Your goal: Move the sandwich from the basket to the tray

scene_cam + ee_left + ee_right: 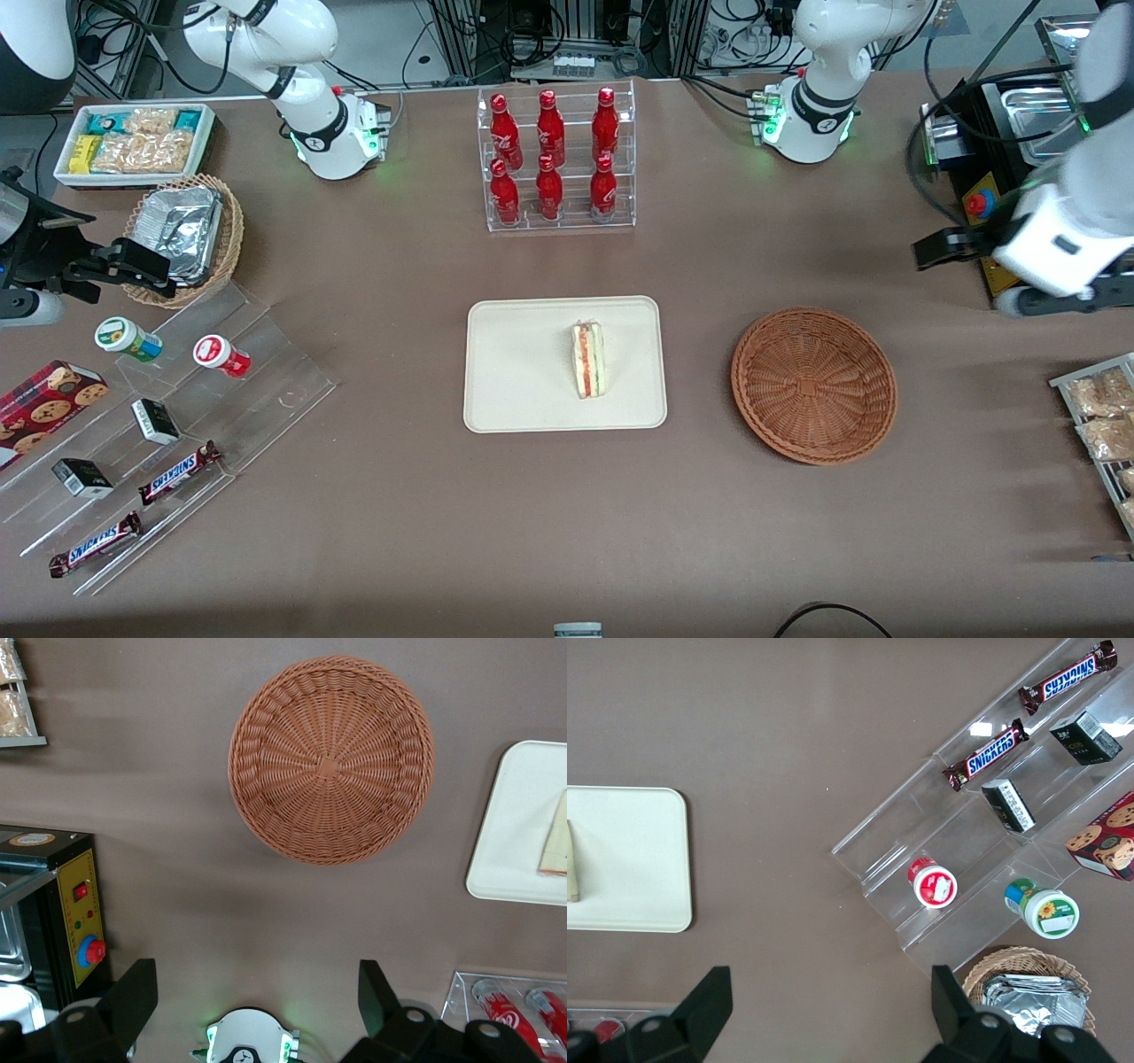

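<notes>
The sandwich, a white wedge with orange and green layers, lies on the cream tray at mid-table. Only its edge and part of the tray show in the left wrist view. The reddish-brown woven basket stands beside the tray toward the working arm's end, with nothing in it. My gripper hangs well above the table, farther from the front camera than the basket and apart from it. It is open, with nothing between the fingers.
A clear rack of red bottles stands farther back than the tray. A black box with a red button and a rack of snack packets sit at the working arm's end. A stepped acrylic display, a tan basket of foil containers and a white bin fill the parked arm's end.
</notes>
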### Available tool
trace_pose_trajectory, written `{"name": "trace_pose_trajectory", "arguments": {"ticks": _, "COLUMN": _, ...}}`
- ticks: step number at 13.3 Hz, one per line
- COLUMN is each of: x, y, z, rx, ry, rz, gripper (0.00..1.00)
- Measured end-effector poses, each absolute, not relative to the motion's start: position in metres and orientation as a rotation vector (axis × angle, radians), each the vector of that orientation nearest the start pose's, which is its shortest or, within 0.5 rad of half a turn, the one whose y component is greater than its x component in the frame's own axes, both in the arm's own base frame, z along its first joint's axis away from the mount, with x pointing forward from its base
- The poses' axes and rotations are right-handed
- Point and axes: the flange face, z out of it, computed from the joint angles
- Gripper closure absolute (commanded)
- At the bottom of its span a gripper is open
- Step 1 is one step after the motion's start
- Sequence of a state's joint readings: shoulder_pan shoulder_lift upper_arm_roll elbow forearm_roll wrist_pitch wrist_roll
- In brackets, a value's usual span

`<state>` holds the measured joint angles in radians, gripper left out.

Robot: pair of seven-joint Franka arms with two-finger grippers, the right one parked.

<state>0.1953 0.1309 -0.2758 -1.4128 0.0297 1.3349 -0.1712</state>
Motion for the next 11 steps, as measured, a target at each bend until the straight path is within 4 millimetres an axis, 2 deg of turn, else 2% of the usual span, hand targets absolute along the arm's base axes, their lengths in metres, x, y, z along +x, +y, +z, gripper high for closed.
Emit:
{"name": "trace_pose_trajectory", "arguments": {"ticks": 2, "x": 0.558, "y": 0.001, "z": 0.618, "rx": -3.143, "ry": -0.099, "rz": 0.301, "gripper": 0.00}}
{"name": "trace_pose_trajectory", "arguments": {"ticks": 4, "x": 0.544, "y": 0.016, "z": 0.623, "rx": -3.153, "ry": -0.076, "rz": 0.288, "gripper": 0.00}}
{"name": "trace_pose_trajectory", "arguments": {"ticks": 8, "x": 0.525, "y": 0.011, "z": 0.615, "rx": -3.156, "ry": -0.060, "rz": 0.237, "gripper": 0.00}}
{"name": "trace_pose_trajectory", "arguments": {"ticks": 11, "x": 0.517, "y": 0.011, "z": 0.617, "rx": -3.157, "ry": -0.059, "rz": 0.213, "gripper": 0.00}}
